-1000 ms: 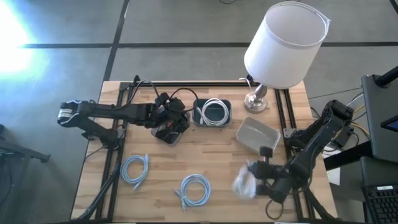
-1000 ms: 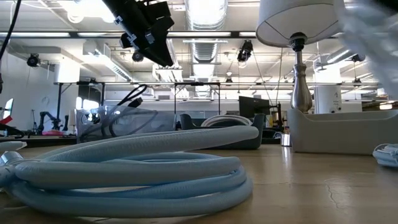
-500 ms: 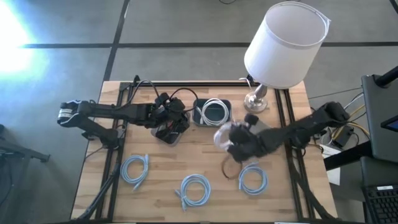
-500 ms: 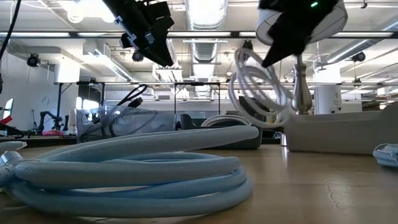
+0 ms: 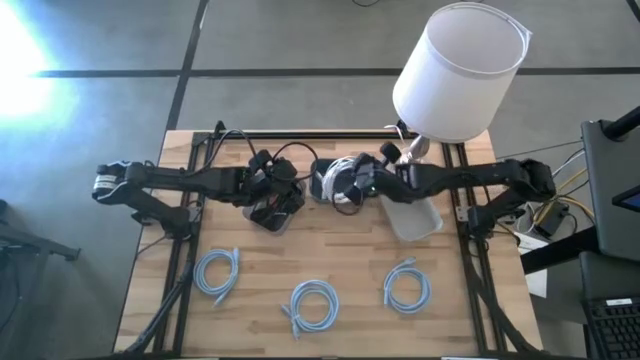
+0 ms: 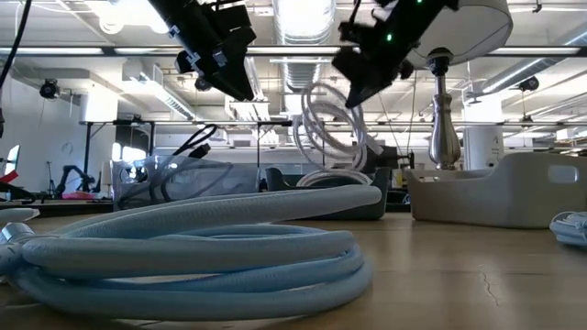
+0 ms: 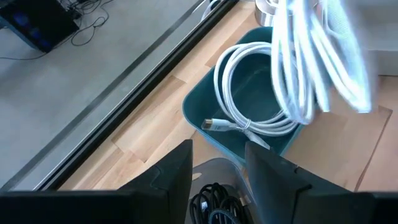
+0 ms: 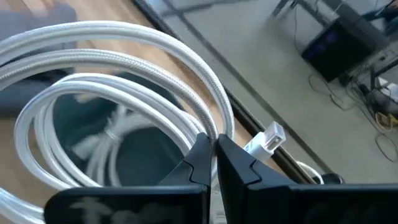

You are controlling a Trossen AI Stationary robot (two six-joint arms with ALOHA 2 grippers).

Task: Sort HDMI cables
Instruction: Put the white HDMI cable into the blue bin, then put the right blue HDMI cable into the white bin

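My right gripper (image 5: 358,182) is shut on a white coiled HDMI cable (image 6: 330,128) and holds it in the air over the teal bin (image 5: 322,192), where another white coil (image 7: 249,99) lies. My left gripper (image 5: 285,192) is open and empty above the clear bin (image 5: 270,215) of black cables (image 7: 211,205). Three light-blue coils lie flat on the table near its front edge: one left (image 5: 217,272), one middle (image 5: 313,305), one right (image 5: 406,287). My right gripper pinches a few strands of the white coil (image 8: 208,121) between its two fingers, at the coil's upper part. The coil hangs below the fingers, clear of the teal bin, with its connector (image 8: 267,140) sticking out beside them.
A grey bin (image 5: 410,218) stands right of the teal bin, partly under my right arm. A lamp with a white shade (image 5: 455,75) stands at the far right. Black rails (image 5: 190,250) run along the table's left, right and far edges.
My right gripper has swung from the table's near right corner toward the far edge and left, carrying the white coil lifted clear, and now holds it over the teal bin. The right-hand light-blue coil, hidden before, now shows.
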